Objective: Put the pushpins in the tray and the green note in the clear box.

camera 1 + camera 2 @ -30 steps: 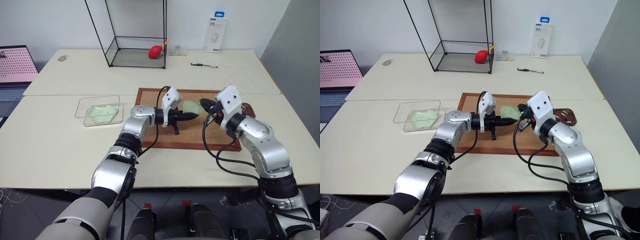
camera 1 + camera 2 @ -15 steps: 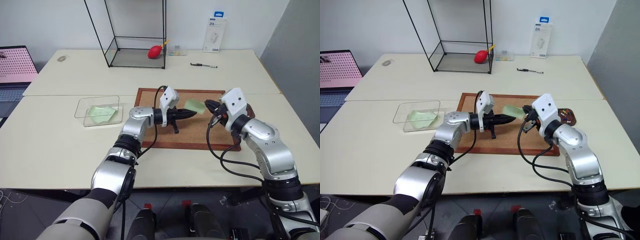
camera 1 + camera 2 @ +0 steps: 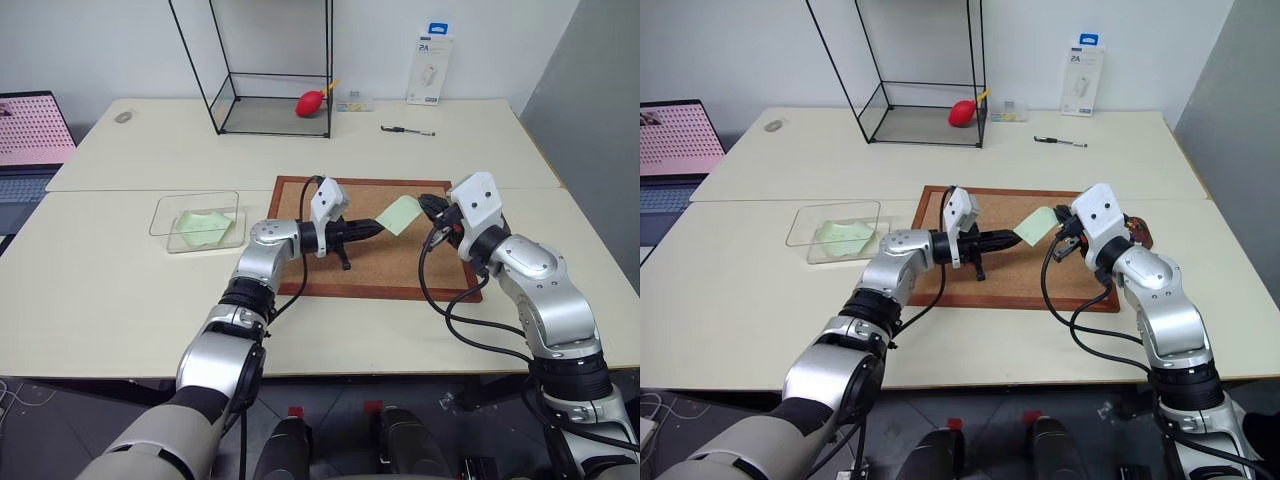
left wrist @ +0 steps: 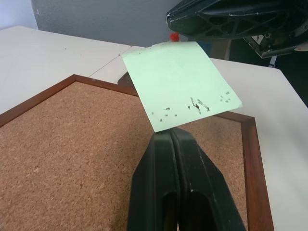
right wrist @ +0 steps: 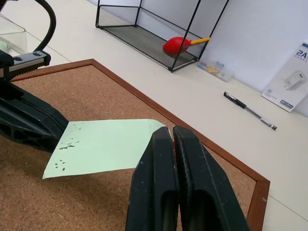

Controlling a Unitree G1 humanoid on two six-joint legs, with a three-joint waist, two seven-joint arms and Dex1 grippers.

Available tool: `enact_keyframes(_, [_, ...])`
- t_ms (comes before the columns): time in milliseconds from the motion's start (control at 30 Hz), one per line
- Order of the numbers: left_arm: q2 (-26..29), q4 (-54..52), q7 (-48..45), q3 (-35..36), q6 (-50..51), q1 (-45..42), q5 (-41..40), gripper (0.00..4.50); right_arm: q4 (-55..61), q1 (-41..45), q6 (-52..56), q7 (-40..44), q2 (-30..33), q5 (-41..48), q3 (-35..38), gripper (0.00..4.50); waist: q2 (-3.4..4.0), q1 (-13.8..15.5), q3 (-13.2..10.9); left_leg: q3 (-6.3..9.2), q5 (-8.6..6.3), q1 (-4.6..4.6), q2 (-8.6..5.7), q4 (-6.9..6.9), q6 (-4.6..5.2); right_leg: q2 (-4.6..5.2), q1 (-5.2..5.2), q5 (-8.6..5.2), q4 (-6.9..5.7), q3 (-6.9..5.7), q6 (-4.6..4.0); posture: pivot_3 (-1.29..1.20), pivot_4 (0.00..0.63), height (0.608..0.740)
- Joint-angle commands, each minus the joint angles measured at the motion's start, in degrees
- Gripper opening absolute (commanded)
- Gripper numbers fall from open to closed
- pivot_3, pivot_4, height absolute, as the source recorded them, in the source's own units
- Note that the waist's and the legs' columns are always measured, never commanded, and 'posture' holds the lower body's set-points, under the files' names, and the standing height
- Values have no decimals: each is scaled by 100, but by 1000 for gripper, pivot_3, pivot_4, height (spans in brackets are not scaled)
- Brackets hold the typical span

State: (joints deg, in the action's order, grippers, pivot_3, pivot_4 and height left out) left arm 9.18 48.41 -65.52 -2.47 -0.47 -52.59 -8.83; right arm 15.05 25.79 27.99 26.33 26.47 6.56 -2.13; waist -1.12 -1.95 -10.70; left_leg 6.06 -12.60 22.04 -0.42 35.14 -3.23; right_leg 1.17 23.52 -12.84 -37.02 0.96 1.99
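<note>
Black fingers of the left claw and right claw each pinch an edge of the green note, holding it above the corkboard; the clear box sits far left on the table.

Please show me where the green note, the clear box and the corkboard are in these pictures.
green note (image 3: pixel 401 213): left eye view, middle of the paper held between both grippers.
clear box (image 3: pixel 163 214): left eye view, its left wall.
corkboard (image 3: pixel 385 262): left eye view, bare cork surface.
</note>
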Motion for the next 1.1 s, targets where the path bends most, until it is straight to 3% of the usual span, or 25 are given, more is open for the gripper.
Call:
enact_keyframes(33, [115,-391,-66,-66,-61,75,-11,14,136,60,-221,88,42,33,92,0,0,-1,0,0,0,0,0,0,0,0,0,0,0,0,0,0,150,740])
enact_keyframes(400, [276,-296,308,-202,-566,105,284,14,71,104,-300,105,4,-3,103,0,0,7,0,0,0,1,0,0,0,0,0,0,0,0,0,0,150,740])
enact_keyframes(433, [266,-277,380,-198,-609,76,305,368,81,101,-295,108,-2,3,100,0,0,7,0,0,0,0,-1,0,0,1,0,0,1,1,0,0,150,740])
enact_keyframes(667, [185,-259,464,-187,-818,-63,267,1531,125,114,-255,156,-26,46,80,0,0,7,0,0,0,1,0,0,0,1,0,0,0,0,0,0,150,740])
enact_keyframes(933, [51,-48,455,-207,-810,-276,245,3181,310,48,-266,515,-51,339,-2,0,0,3,0,0,0,0,-1,0,0,0,0,0,0,0,0,0,150,740])
enact_keyframes(1100, [-44,190,312,-227,-705,-433,244,3181,475,41,-194,721,-131,602,-30,0,0,3,0,0,0,0,-1,0,0,0,0,0,0,-1,0,0,150,740])
